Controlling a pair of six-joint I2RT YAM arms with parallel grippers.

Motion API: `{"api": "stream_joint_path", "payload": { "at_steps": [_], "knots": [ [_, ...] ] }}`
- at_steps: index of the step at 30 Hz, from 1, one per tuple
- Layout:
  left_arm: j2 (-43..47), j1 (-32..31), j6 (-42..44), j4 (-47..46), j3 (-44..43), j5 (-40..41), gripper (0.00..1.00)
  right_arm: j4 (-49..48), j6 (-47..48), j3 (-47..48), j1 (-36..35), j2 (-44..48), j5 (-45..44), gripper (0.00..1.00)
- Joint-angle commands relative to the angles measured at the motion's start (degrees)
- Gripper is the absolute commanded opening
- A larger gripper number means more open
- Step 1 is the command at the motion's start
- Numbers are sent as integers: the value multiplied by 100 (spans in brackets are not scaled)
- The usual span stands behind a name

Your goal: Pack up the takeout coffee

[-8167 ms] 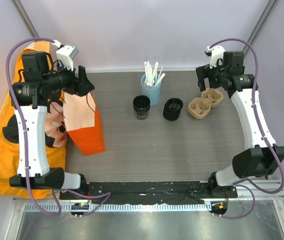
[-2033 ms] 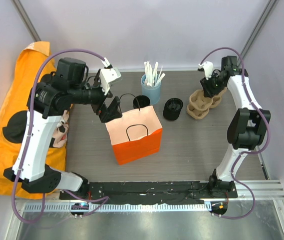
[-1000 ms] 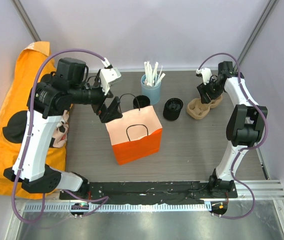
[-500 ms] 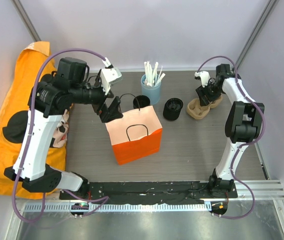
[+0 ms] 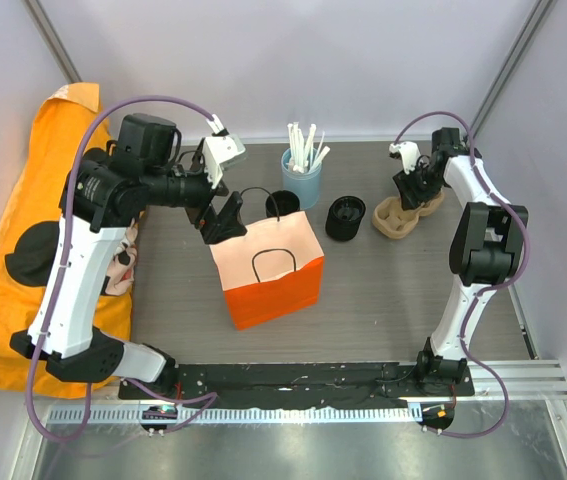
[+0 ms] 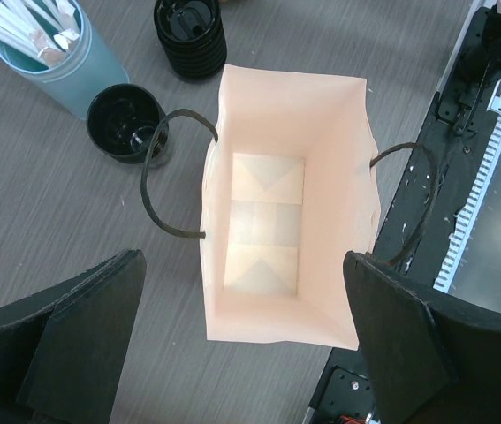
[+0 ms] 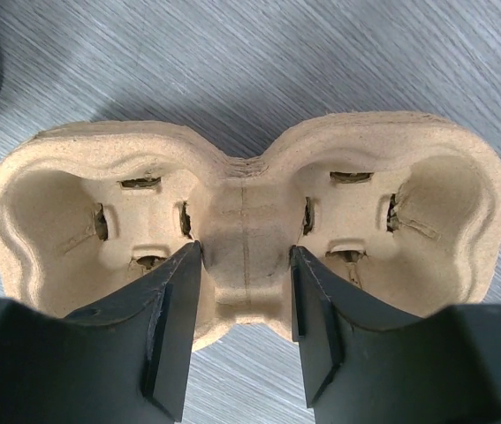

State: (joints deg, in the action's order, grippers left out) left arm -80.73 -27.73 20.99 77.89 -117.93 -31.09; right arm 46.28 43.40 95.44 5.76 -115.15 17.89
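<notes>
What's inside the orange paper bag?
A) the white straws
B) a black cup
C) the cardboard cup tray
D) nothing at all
D: the left wrist view looks straight down into the orange paper bag and shows only its bare, folded bottom. The black cup sits outside, beside it.

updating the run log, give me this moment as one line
left gripper: open above paper bag | right gripper: astride middle bridge of cup carrier, grip unclear | paper bag: upright, empty
</notes>
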Motion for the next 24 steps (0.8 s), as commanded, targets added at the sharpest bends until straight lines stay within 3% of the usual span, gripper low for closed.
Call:
{"api": "stream_joint_path", "payload": {
  "at_steps": [1, 24],
  "knots": [
    [13, 30, -87, 7, -55, -90, 100, -119, 37, -8, -13, 221, 83, 50],
    [40, 30, -95, 7, -55, -116, 100, -111, -15, 71, -13, 652, -22, 33]
  ]
}}
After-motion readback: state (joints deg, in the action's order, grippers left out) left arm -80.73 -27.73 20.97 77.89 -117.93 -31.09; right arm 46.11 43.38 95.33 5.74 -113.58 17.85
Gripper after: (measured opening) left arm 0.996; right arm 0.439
